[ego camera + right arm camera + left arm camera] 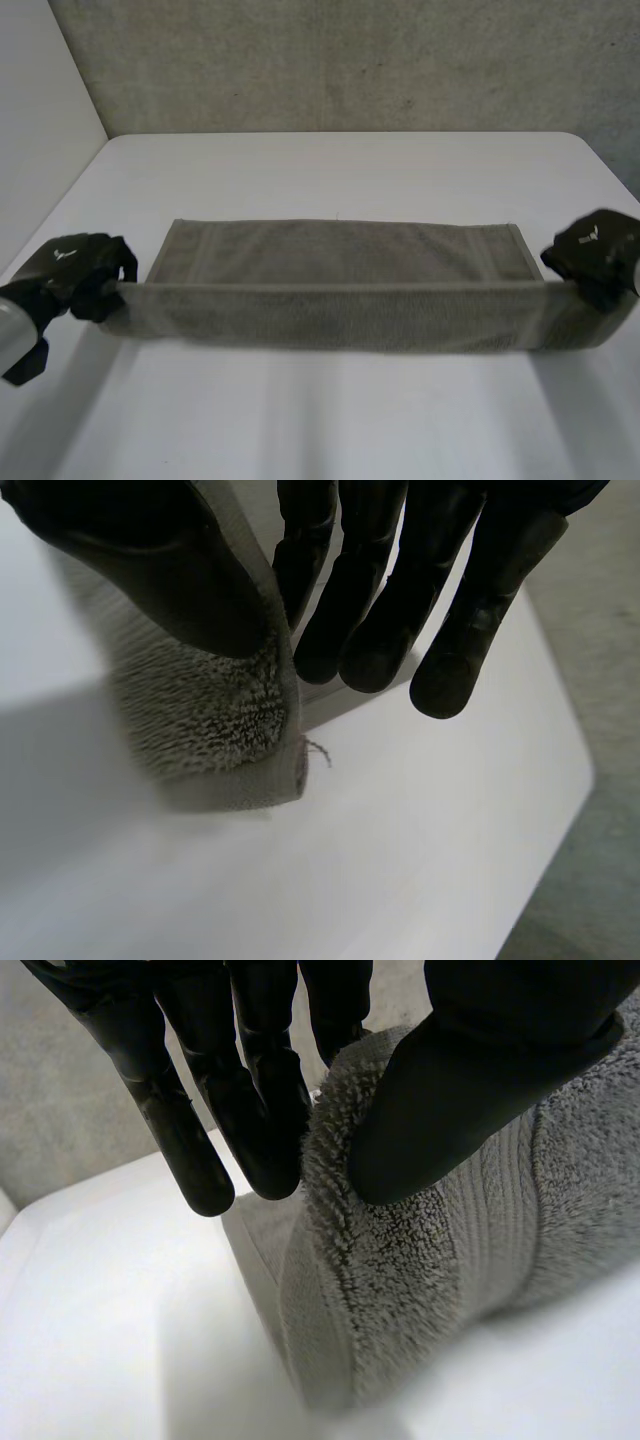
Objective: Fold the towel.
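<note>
Nearest me, one grey towel [340, 300] runs across the white table [340, 170] between the two black hands, each gripping a short end. The left hand [80, 270] pinches its end: in the left wrist view its thumb [470, 1090] presses the fluffy hem against the fingers [200, 1110] behind the cloth. The towel [420, 1290] falls away below that thumb onto the table [100, 1340].

The right hand [600, 255] does the same at the other end. In the right wrist view its thumb [150, 570] sits on one face of the cloth and the fingers [380, 610] reach down the other face. The corner of the towel [210, 720] hangs just under the thumb, and a loose thread [318, 748] sticks out beside it.

The strip nearest me is lifted and drawn straight from hand to hand. Beyond that strip the rest of the towel lies flat on the table, its far hem straight and both far corners square.

Past the far hem there is a broad stretch of bare tabletop up to the table's back edge. There is bare tabletop on my side of the hands too. Behind the table stands a rough grey wall [350, 60].
</note>
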Motion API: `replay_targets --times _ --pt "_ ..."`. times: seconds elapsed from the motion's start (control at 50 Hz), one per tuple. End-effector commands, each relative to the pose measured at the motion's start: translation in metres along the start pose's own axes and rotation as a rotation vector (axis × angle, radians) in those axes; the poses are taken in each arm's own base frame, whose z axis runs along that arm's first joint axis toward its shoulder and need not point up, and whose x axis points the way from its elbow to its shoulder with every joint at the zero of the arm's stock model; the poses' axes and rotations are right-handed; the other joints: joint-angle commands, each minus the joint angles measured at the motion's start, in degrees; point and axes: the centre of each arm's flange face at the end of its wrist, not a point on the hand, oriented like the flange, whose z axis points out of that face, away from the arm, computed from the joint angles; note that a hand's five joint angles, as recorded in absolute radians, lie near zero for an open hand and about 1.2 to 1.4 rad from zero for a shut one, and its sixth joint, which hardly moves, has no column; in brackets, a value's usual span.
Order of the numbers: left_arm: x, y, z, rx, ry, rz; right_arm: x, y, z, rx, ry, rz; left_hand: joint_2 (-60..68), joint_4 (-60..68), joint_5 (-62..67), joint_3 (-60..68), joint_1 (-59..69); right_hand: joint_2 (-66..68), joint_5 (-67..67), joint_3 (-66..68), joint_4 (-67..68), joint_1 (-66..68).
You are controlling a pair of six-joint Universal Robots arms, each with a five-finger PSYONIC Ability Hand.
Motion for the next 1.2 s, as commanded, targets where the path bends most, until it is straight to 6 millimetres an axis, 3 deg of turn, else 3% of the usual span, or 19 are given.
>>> replay_targets --times 0.02,0.08,0.12,0.14,0.24,0.44,0.46,0.48,0.5,0.52,0.54,0.56,0.7,0.74,0.8,0.9,0.92,1.02,1.2 --pt "0.006 -0.005 0.07 0.062 0.018 0.061 0.004 -0.018 0.047 0.06 0.085 0.079 10.2 10.2 11.0 10.2 11.4 2.9 2.7 2.6 3.0 2.3" --pt "0.003 -0.008 0.086 0.069 -0.013 0.062 0.007 -0.02 0.067 0.062 0.127 0.095 10.2 10.2 11.0 10.2 11.4 2.9 2.7 2.6 3.0 2.3" --pt "-0.003 -0.014 0.114 0.096 -0.069 0.063 0.008 -0.021 0.077 0.067 0.144 0.099 10.2 10.2 11.0 10.2 11.4 2.9 2.7 2.6 3.0 2.3" --pt "-0.003 -0.014 0.114 0.096 -0.07 0.062 0.007 -0.024 0.086 0.083 0.158 0.1 10.2 10.2 11.0 10.2 11.4 2.9 2.7 2.6 3.0 2.3" --pt "-0.002 -0.022 0.164 0.158 -0.088 0.082 0.01 -0.032 0.112 0.134 0.219 0.098 10.2 10.2 11.0 10.2 11.4 2.9 2.7 2.6 3.0 2.3" --pt "0.009 -0.015 0.208 0.209 -0.055 0.103 0.01 -0.04 0.157 0.189 0.304 0.083 10.2 10.2 11.0 10.2 11.4 2.9 2.7 2.6 3.0 2.3" --pt "0.011 -0.012 0.213 0.209 -0.052 0.105 0.008 -0.037 0.165 0.179 0.311 0.086 8.4 8.4 9.2 8.4 9.6 -19.7 -19.8 -20.0 -19.6 -20.3" --pt "0.011 -0.012 0.213 0.209 -0.052 0.105 0.008 -0.037 0.165 0.179 0.311 0.086 8.4 8.3 9.2 8.4 9.6 -20.0 -20.1 -20.2 -19.8 -20.5" --pt "0.011 -0.007 0.217 0.205 -0.051 0.104 0.007 -0.036 0.171 0.164 0.324 0.088 -33.1 -33.1 -32.2 -33.1 -31.9 -55.9 -56.0 -56.2 -55.8 -56.5" --pt "0.011 -0.007 0.217 0.205 -0.051 0.104 0.005 -0.034 0.177 0.144 0.34 0.088 -33.5 -33.5 -32.7 -33.5 -32.3 -67.1 -67.3 -67.4 -67.0 -67.7" --pt "0.011 -0.003 0.22 0.195 -0.056 0.102 0.005 -0.034 0.177 0.144 0.34 0.088 -59.8 -59.8 -59.0 -59.8 -58.6 -67.1 -67.3 -67.4 -67.0 -67.7" --pt "0.012 0.001 0.221 0.189 -0.067 0.1 0.006 -0.033 0.18 0.134 0.359 0.096 -58.3 -58.3 -57.4 -58.2 -57.1 -67.1 -67.3 -67.4 -67.0 -67.7" --pt "0.009 0.004 0.219 0.167 -0.113 0.09 0.013 -0.037 0.177 0.146 0.4 0.122 -59.8 -59.8 -59.0 -59.8 -58.6 -67.1 -67.3 -67.4 -67.0 -67.7" --pt "0.008 0.003 0.216 0.161 -0.125 0.088 0.019 -0.043 0.165 0.162 0.406 0.169 -59.8 -59.8 -59.0 -59.8 -58.6 -67.1 -67.3 -67.4 -67.0 -67.7" --pt "0.007 -0.004 0.204 0.143 -0.147 0.079 0.021 -0.044 0.156 0.17 0.403 0.201 -59.8 -59.8 -59.0 -59.8 -58.6 -67.1 -67.3 -67.4 -67.0 -67.7" --pt "0.012 -0.013 0.174 0.118 -0.138 0.057 0.021 -0.043 0.11 0.175 0.379 0.275 -59.8 -59.8 -59.0 -59.8 -58.6 -67.1 -67.3 -67.4 -67.0 -67.7" --pt "0.015 -0.018 0.16 0.116 -0.136 0.051 0.021 -0.043 0.11 0.175 0.379 0.275 -59.8 -59.8 -59.0 -59.8 -58.6 -67.1 -67.3 -67.4 -67.0 -67.7" --pt "0.021 -0.031 0.126 0.147 -0.134 0.025 0.006 -0.036 0.07 0.161 0.317 0.278 -59.8 -59.8 -59.0 -59.8 -58.6 -67.1 -67.3 -67.4 -67.0 -67.7" --pt "0.03 -0.043 0.096 0.233 -0.116 -0.082 -0.017 -0.019 0.051 0.13 0.233 0.321 -59.8 -59.8 -59.0 -59.8 -58.6 -67.1 -67.3 -67.4 -67.0 -67.7"
